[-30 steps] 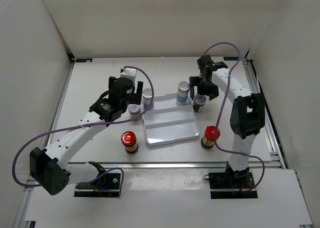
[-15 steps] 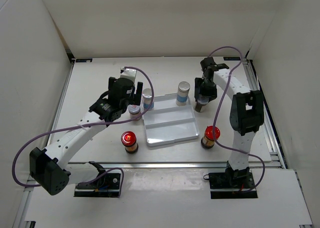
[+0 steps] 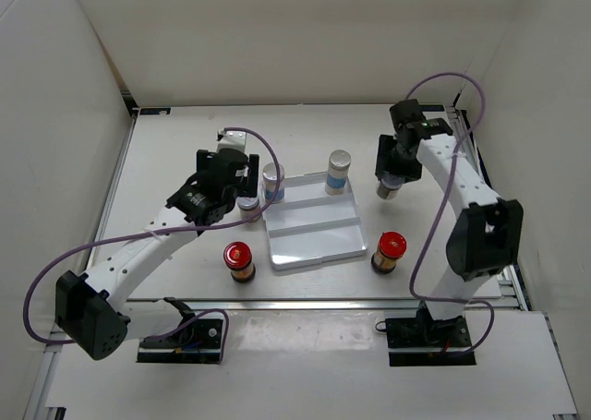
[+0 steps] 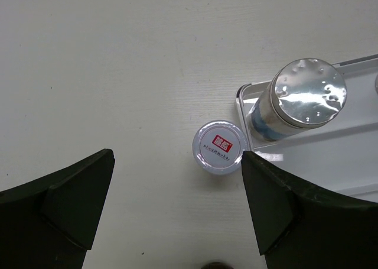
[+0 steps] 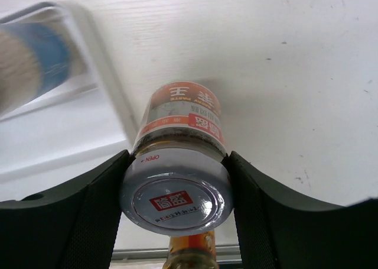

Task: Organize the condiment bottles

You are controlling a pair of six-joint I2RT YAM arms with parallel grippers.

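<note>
White-lidded and short, one jar [image 4: 218, 146] stands upright just outside the tray's [image 4: 348, 162] far-left corner, beneath the left gripper [image 4: 177, 162], whose fingers are spread wide; descending from here, the finger nearer the tray could strike its wall or the tall white bottle [image 4: 298, 100] just inside. Beyond the tray's right edge, the right gripper [image 5: 178, 159] is pinched on a second short jar [image 5: 183, 118] at its lid end, apparently clear of the table [image 3: 185, 134]. That jar's long axis runs near vertical, lid towards the wrist, base down, and so high a hold could let it swing or slip.
</note>
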